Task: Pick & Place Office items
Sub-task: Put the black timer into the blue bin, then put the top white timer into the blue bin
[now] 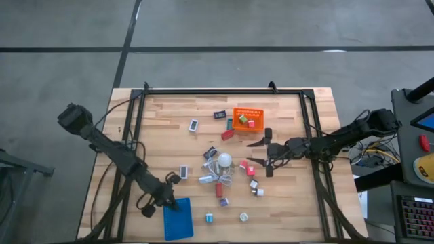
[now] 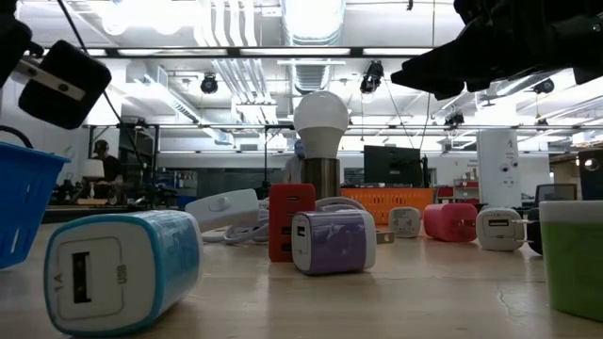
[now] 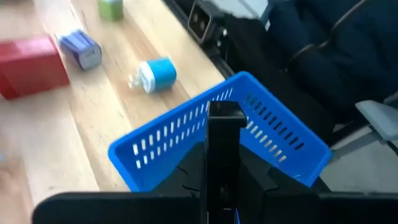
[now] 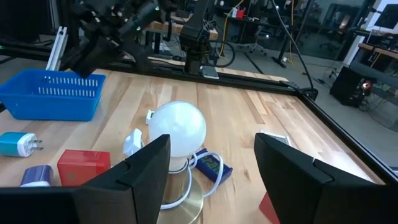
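Note:
Small office items lie scattered mid-table: a red block (image 1: 220, 190), a purple-white piece (image 2: 334, 240), a teal-white piece (image 2: 122, 268), and dark flat labelled ones (image 1: 220, 114). Some sit in the orange basket (image 1: 239, 112). My left gripper (image 1: 173, 202) is shut above the far wall of the blue basket (image 3: 186, 130), with a dark rounded flat item (image 2: 61, 85) at its tip. My right gripper (image 1: 259, 152) hangs open, touching nothing. It sits right of the white bulb (image 4: 179, 127), which stands upright on its base among the items. My left gripper (image 3: 225, 112) is shut on the dark flat item, which shows edge-on at the fingertips. The fingers slant down from the table's far left. The item is lifted clear above the blue basket's rim (image 3: 242, 84). Which part of it the fingers have is hidden by the fingers themselves.
A white cord (image 1: 227, 177) loops round the bulb's base among the items. A dark metal frame (image 1: 308, 135) runs along the table's left, right and far sides. Bare wood lies left of the items and along the far edge.

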Robot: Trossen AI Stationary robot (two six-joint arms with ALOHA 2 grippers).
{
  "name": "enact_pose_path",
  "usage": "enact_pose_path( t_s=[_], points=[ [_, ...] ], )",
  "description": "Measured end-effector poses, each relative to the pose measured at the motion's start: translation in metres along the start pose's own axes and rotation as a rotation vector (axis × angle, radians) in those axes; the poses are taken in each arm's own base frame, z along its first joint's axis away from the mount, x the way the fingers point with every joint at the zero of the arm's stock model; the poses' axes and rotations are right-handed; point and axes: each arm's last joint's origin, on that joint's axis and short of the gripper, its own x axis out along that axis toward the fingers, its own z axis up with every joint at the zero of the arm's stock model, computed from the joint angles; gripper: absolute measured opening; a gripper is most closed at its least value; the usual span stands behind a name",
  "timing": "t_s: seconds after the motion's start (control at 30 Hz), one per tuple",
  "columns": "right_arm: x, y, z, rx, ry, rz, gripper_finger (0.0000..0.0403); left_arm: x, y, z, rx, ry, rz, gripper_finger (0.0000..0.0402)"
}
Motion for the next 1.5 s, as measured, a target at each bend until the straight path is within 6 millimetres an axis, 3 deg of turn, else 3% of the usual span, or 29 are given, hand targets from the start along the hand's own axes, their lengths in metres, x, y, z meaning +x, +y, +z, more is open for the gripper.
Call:
enact_pose_path(
  t_s=[0.63, 0.9, 1.2, 1.5],
  points=[
    [-0.001, 0.000, -0.004, 0.004, 0.010, -0.004, 0.0228, 0.033, 0.005, -0.002, -0.143, 0.203, -0.036, 0.0046],
    [-0.001, 0.000, -0.004, 0.004, 0.010, -0.004, 0.0228, 0.037, 0.005, -0.002, -0.147, 0.220, -0.054, 0.0046],
    [-0.001, 0.000, -0.004, 0.004, 0.010, -0.004, 0.0228, 0.037, 0.005, -0.002, -0.149, 0.210, -0.037, 0.0134],
    [-0.001, 0.000, -0.004, 0.001, 0.011, -0.004, 0.0228, 0.034, 0.004, 0.007, -0.106, 0.156, -0.004, 0.0140]
  ],
)
